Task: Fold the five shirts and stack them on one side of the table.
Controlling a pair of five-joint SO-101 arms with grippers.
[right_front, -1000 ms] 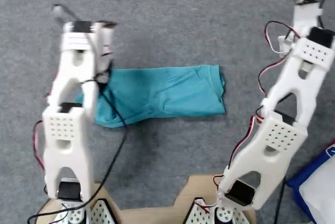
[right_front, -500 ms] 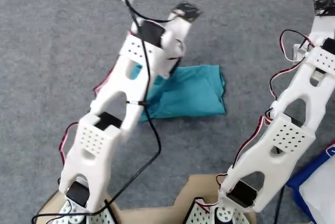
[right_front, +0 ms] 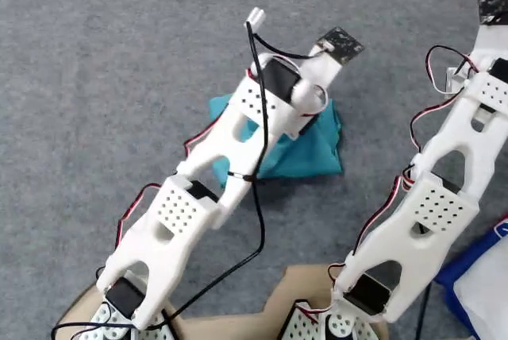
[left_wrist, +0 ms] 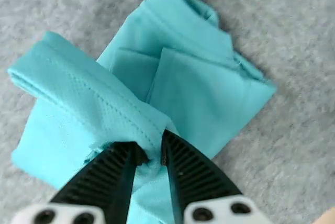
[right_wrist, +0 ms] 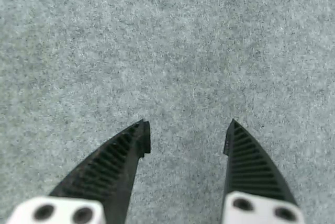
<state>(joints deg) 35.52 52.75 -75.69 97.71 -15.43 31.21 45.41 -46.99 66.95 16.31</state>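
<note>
Where the left arm (right_front: 238,149) stretches diagonally from the near edge toward the middle of the counter (right_front: 103,70), its wrist hangs over a teal shirt (right_front: 313,153).

Left claw (left_wrist: 152,153): closed on a bunched fold of the teal shirt (left_wrist: 204,88), with cloth pinched between the two black ribbed fingers (left_wrist: 180,164). The gripped fold is a doubled strip with a stitched hem. It lies across the rest of the garment, which sits flat in layers on the grey felt (left_wrist: 298,20).

High view: the shirt lies roughly mid-counter, a little toward the right arm's side. One corner (right_front: 218,107) pokes out on the far side of the left arm, and the larger part shows beneath the wrist. A black cable (right_front: 258,197) runs along that arm.

Right arm (right_front: 432,197): stands well apart from the shirt, along the counter's right side. Right claw (right_wrist: 186,130): open, fingers spread wide over bare grey felt (right_wrist: 167,35), nothing between them.

Near edge: tan base board (right_front: 298,292) under the arm mounts. Near right corner: a blue and white item (right_front: 480,276), cut off by the edge and not identifiable.
</note>
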